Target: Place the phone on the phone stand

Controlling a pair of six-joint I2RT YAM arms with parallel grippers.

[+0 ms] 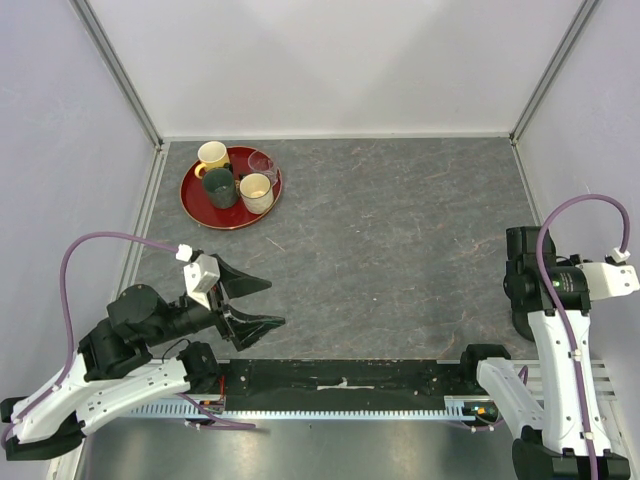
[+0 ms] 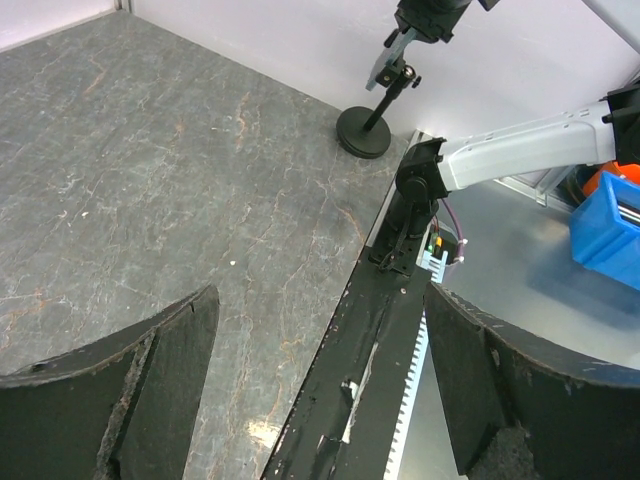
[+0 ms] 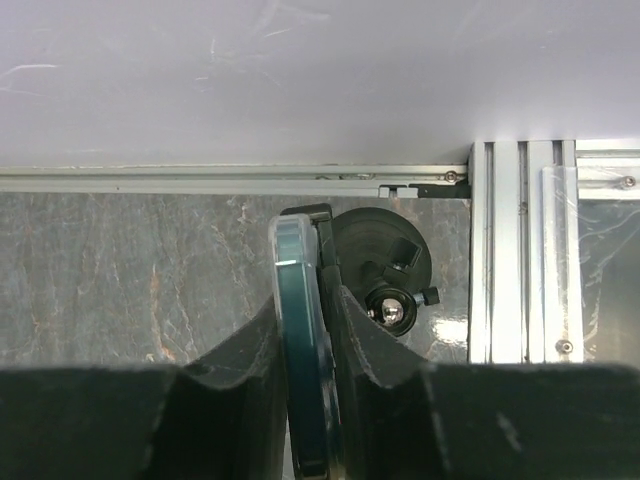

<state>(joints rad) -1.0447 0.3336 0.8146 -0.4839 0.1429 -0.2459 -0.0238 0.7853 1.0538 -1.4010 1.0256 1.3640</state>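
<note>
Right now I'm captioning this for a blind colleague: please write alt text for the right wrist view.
A phone, seen edge-on, is clamped between the right arm's dark fingers, beside the black phone stand with its round base. Below lies grey marbled table, ending at an aluminium rail and pale wall.

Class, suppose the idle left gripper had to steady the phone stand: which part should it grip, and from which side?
On the phone stand, probably the thin upright stem, low down, coming in level from the side away from the wall. Its disc base lies too flat to pinch, the right gripper holding the phone crowds its top, and that wall stands close behind.
</note>
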